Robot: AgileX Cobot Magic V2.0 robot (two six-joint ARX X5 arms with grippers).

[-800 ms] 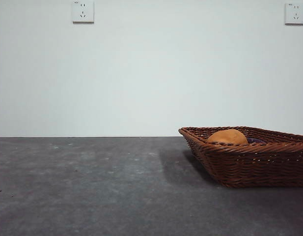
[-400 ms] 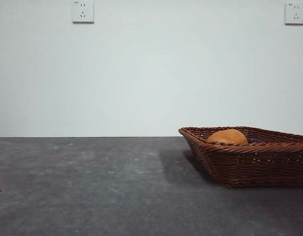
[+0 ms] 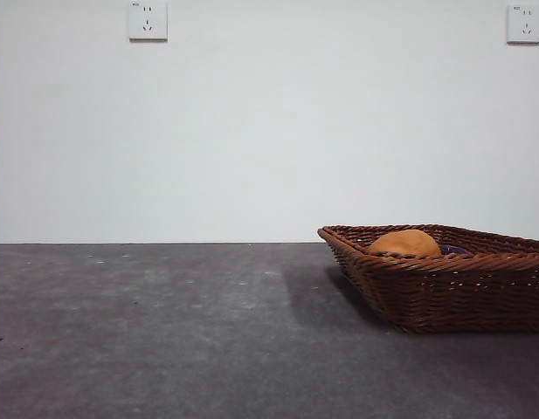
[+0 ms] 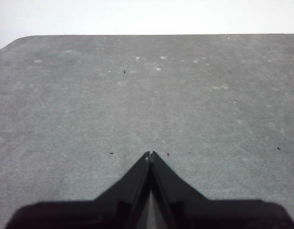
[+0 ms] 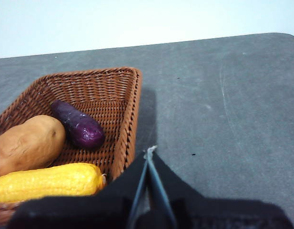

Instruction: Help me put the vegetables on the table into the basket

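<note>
Left jaws closed, empty | right jaws closed, empty

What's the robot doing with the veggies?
Nothing is being handled right now. The potato, the corn and the eggplant all lie inside the basket, so the job looks finished. The right tool hangs shut beside the basket, holding nothing. The left tool is shut too, over bare table.
</note>
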